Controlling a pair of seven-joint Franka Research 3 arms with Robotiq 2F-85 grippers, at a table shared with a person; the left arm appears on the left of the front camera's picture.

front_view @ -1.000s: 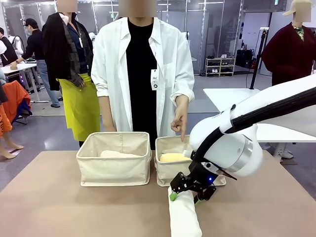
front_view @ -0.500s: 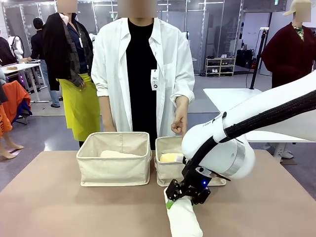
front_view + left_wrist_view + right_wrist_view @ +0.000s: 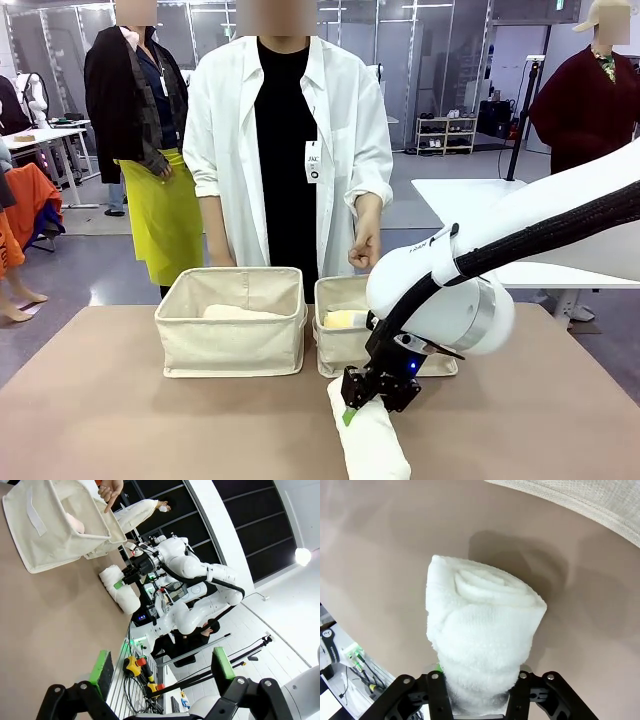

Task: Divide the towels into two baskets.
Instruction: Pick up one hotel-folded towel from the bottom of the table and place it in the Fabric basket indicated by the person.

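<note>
Right hand [image 3: 372, 391] sat closed on the white rolled terry towel [image 3: 370, 445], pinching it at the far end, green pad showing at the roll's left side. In the right wrist view the fingers pressed into the towel [image 3: 480, 645] on both sides and the pile bulged over them. Judged soft and light, likely to sag and to unroll if held by one end alone; a hold nearer mid-length, across the roll, seemed safer.

Towel lay on the brown table [image 3: 120, 420], long axis running from the robot's side toward the person, far end just short of the right-hand cream canvas basket [image 3: 345, 345]. Spiral end face pointed at that basket.

Pale yellow rolled towel [image 3: 345, 319] lay inside it. Left-hand cream canvas basket [image 3: 232, 340] held a pale roll.

Left hand [image 3: 162, 667] hung open, well apart, gripping nothing.
</note>
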